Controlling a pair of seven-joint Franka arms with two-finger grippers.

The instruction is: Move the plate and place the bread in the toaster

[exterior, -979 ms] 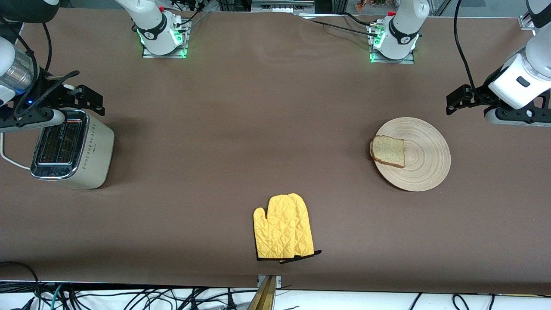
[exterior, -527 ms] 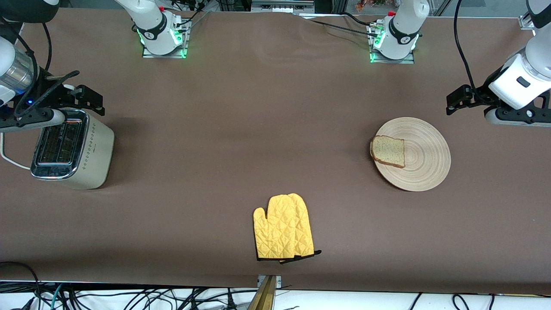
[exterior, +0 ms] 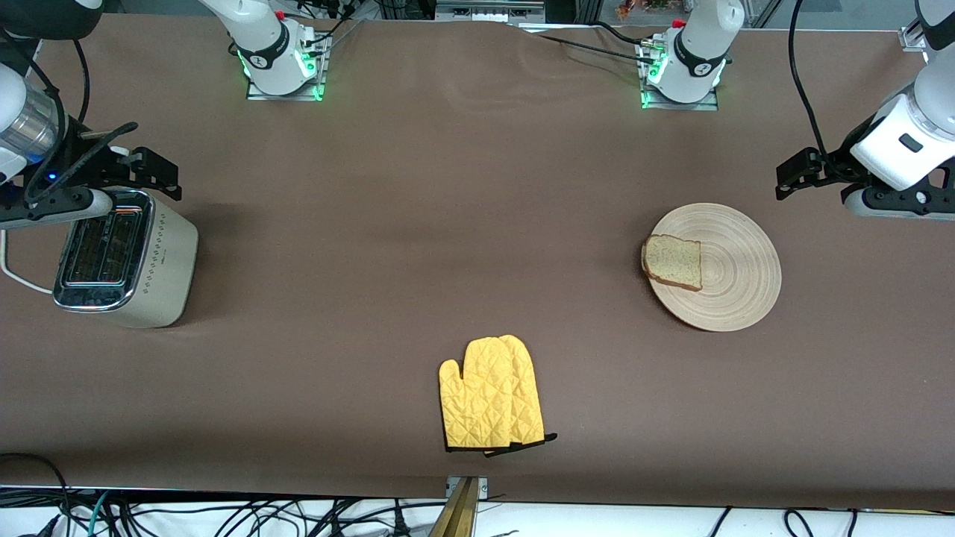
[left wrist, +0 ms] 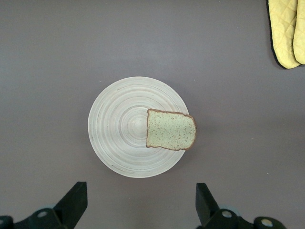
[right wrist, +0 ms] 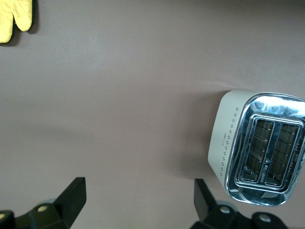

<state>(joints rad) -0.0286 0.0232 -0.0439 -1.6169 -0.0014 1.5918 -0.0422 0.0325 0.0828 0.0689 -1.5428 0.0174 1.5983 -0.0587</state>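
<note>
The round light-wood plate (exterior: pixel 735 276) lies toward the left arm's end of the table, seen also in the left wrist view as plate (left wrist: pixel 119 138). The bread (exterior: pixel 673 262) rests on the plate's rim and overhangs it a little, bread (left wrist: pixel 170 130). The cream toaster (exterior: pixel 123 257) with its chrome top stands at the right arm's end, both slots empty, toaster (right wrist: pixel 257 148). My left gripper (exterior: pixel 792 173) hangs open over bare table just off the plate, left gripper (left wrist: pixel 140 191). My right gripper (exterior: pixel 160 175) hangs open beside the toaster's top, right gripper (right wrist: pixel 138 188). Neither holds anything.
A pair of yellow oven mitts (exterior: pixel 489 395) lies mid-table, nearer to the front camera than plate and toaster. The toaster's white cord (exterior: pixel 15 277) trails toward the table's end. Brown tabletop stretches between toaster and plate.
The left gripper has drifted very slightly toward its own end of the table. Nothing else has moved.
</note>
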